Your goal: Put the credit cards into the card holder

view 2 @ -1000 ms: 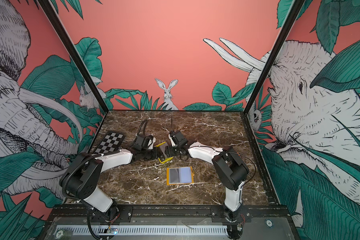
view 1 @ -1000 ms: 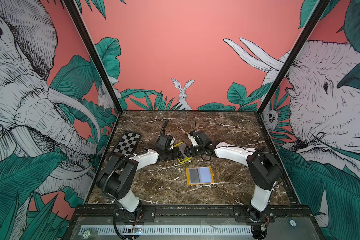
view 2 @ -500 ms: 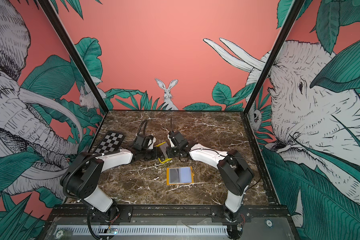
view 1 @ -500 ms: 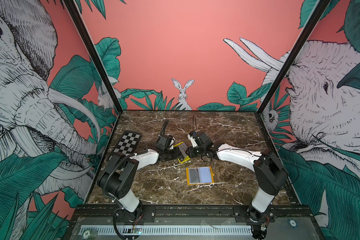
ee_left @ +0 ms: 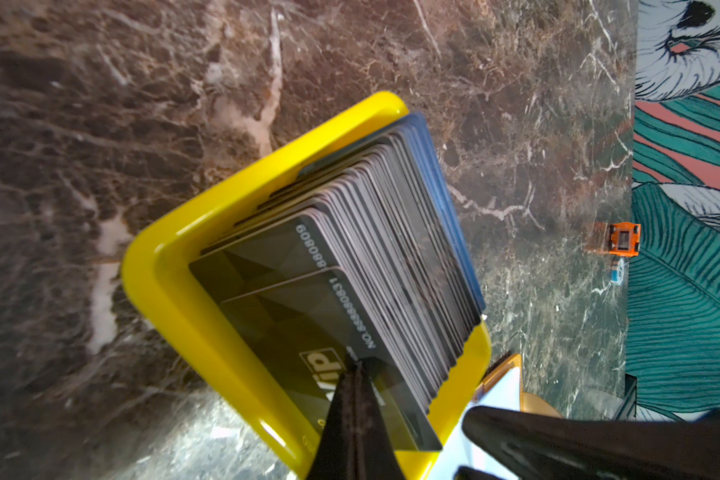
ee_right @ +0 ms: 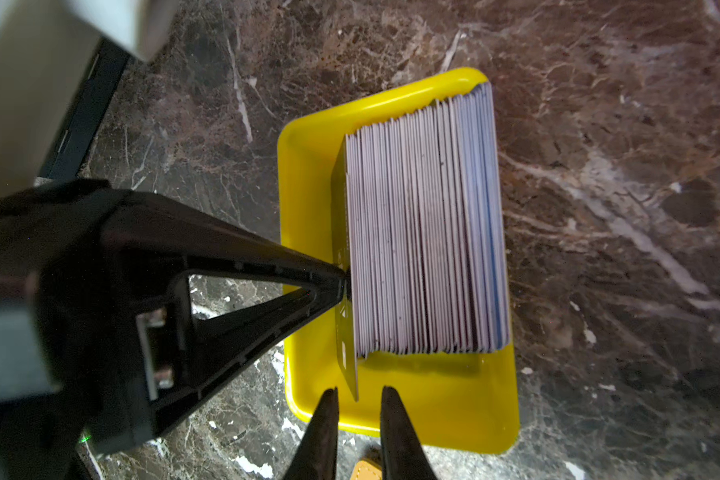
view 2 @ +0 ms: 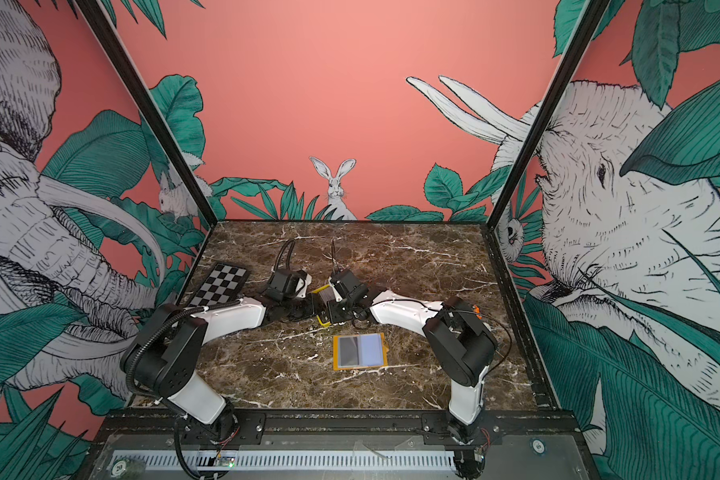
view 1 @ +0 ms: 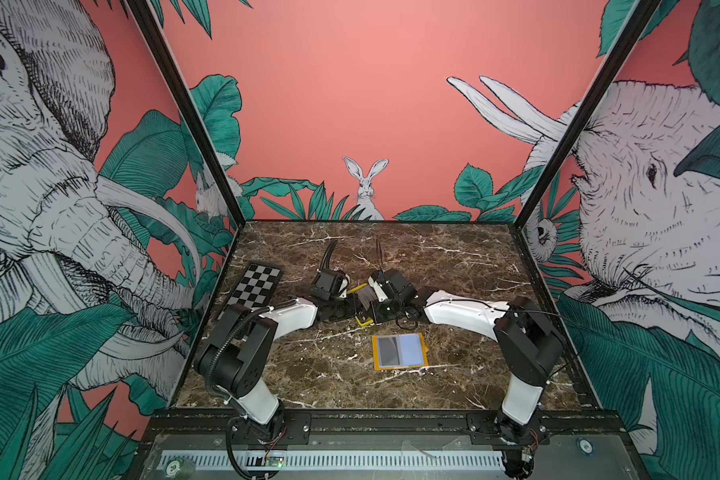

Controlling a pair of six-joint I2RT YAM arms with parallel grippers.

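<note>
Credit cards [ee_right: 425,228]: upright stack in yellow tray [ee_right: 308,166] on desk [view 1: 308,374]; card holder [view 1: 399,351] open, flat, nearby. Left end effector [ee_left: 352,374] closed, tips pressed on front card's face. Right end effector [ee_right: 358,399] slightly open, straddling same card's edge. Risk: press plus grip may bend card, drag neighbours out, tip tray.

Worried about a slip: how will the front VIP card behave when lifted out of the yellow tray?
The front card looks thin but straight where it juts past the stack, so it is likely light and stiff. Its smooth face could slip or pivot, since the left claw presses only on a narrow spot.
</note>
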